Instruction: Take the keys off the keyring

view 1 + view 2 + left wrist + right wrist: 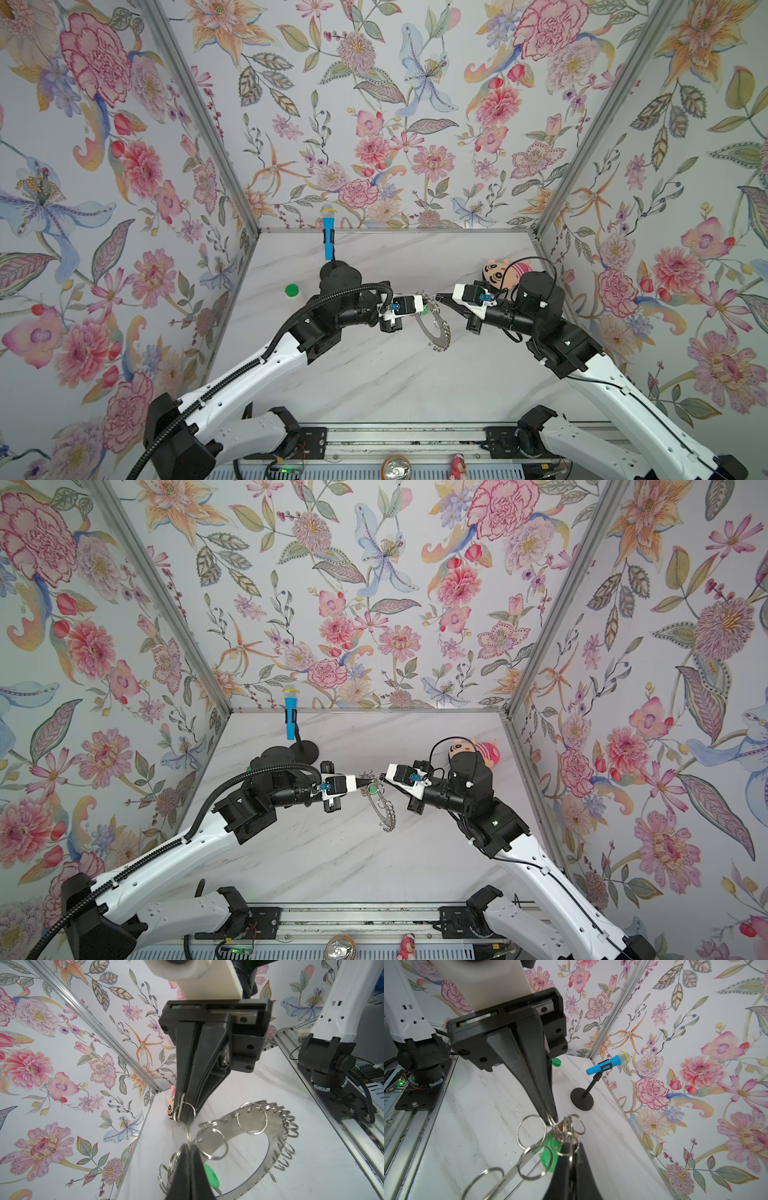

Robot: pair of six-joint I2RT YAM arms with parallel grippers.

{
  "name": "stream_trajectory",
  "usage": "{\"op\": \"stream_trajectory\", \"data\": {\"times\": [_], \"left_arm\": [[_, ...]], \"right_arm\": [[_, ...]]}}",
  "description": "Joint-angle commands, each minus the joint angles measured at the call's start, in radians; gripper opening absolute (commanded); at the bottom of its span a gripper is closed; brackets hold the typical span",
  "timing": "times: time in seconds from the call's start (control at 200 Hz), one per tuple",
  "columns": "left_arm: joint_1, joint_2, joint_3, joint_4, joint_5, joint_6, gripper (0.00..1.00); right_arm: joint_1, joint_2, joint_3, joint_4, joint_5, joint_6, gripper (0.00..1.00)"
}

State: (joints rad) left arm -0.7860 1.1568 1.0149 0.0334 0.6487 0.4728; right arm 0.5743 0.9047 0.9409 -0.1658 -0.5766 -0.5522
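Observation:
The keyring (434, 332) (384, 808), a flat grey disc fringed with wire loops, hangs tilted above the table between both arms. My left gripper (189, 1146) (427, 306) is shut on a wire loop at the disc's upper end. My right gripper (572, 1145) (380, 777) faces it tip to tip, shut on a neighbouring cluster of loops. A key with a green tag (212, 1176) (548, 1157) dangles just under the two tips, and the disc (276, 1126) curves away behind it. An orange-brown bit shows among the loops; the other keys are hidden.
A blue toy microphone (328, 232) on a black stand sits at the back left. A green-capped bottle (292, 291) stands left of the left arm. A plush doll (498, 270) lies behind the right arm. A can (395, 467) and a pink toy (457, 465) sit by the front rail.

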Motion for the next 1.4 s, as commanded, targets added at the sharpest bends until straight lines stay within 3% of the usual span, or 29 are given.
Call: {"op": "stream_trajectory", "data": {"times": [0.0,0.696,1.396], "left_arm": [[-0.009,-0.040,0.022,-0.035,0.031,0.010,0.00],[-0.009,-0.063,0.010,0.028,0.100,-0.040,0.00],[-0.021,-0.061,-0.025,-0.004,0.103,-0.035,0.00]], "right_arm": [[-0.013,-0.008,0.036,0.025,0.036,0.014,0.01],[0.045,0.088,0.054,-0.019,0.097,-0.034,0.00],[0.001,0.052,0.063,0.029,0.097,-0.008,0.00]]}}
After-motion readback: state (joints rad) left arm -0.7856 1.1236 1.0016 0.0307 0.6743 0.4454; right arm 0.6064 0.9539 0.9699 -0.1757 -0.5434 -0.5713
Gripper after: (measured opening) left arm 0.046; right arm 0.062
